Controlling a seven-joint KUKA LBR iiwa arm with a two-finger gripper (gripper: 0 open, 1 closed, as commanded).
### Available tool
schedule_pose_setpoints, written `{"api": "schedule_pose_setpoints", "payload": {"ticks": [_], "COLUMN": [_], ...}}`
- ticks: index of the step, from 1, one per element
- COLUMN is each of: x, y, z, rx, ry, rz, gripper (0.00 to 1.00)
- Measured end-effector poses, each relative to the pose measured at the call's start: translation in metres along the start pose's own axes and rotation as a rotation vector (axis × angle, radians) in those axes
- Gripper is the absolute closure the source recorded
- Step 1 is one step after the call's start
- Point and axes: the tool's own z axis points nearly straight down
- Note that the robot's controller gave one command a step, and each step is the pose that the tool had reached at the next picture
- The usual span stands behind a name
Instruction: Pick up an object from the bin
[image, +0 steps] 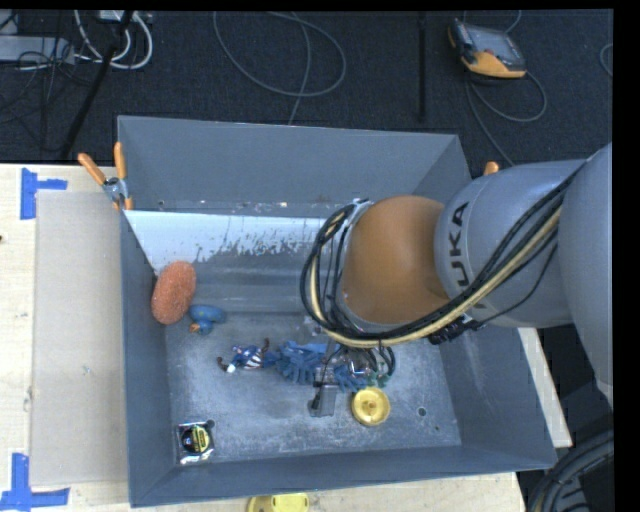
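The blue toothed plastic piece (298, 360) lies in the middle of the bin floor. The gripper (323, 392) is low at its right end, just beside a yellow round disc (371, 405); whether the gripper is open or closed I cannot tell, because the orange wrist cover (395, 260) hides much of it. To do this step well, I think the grasp should take only the blue piece, without catching the disc or the small blue figure (243, 358) at its left, and then lift straight up.

a robot lab: kuka arm (520, 240), metal bin (290, 160), floor cables (128, 38).
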Motion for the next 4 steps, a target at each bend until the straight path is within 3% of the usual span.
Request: {"api": "schedule_pose_setpoints", "payload": {"ticks": [1, 3, 4], "x": [-0.032, -0.032, -0.003], "y": [-0.005, -0.005, -0.006], "z": [0.055, 0.055, -0.095], "rx": [0.000, 0.000, 0.001], "ry": [0.000, 0.000, 0.005], "rz": [0.174, 0.176, 0.188], "gripper": [1.00, 1.00, 1.00]}}
